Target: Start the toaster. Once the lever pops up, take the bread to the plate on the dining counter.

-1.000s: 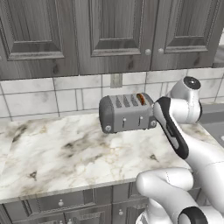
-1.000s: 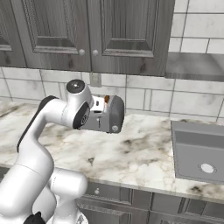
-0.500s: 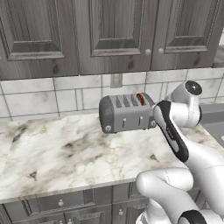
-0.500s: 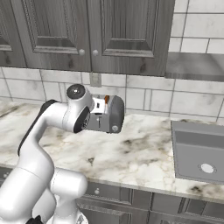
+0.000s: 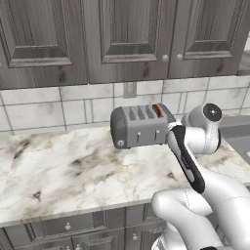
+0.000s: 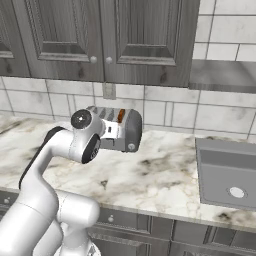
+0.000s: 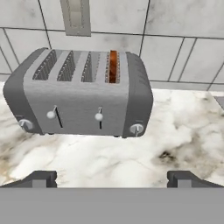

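Note:
The grey toaster (image 5: 140, 128) (image 6: 127, 131) stands on the marble worktop (image 5: 58, 176) against the tiled wall. In the hand view the toaster (image 7: 78, 94) faces me with two small levers on its side, both near the top of their dark slots. A brown slice of bread (image 7: 113, 65) (image 5: 157, 110) (image 6: 121, 116) sits in the rightmost slot. My gripper (image 7: 112, 179) is open, level with the toaster's base and a short way in front of it, holding nothing. The plate and the dining counter are out of view.
Dark grey cabinets hang above the worktop. A wall outlet (image 7: 76, 15) sits behind the toaster. A steel sink (image 6: 230, 172) lies to the right. Bare marble stretches left of the toaster and in front of it.
The arm's upper joint has sunk a little and the hand has eased down and back from the toaster. The gripper stays open and the toaster and bread have not moved.

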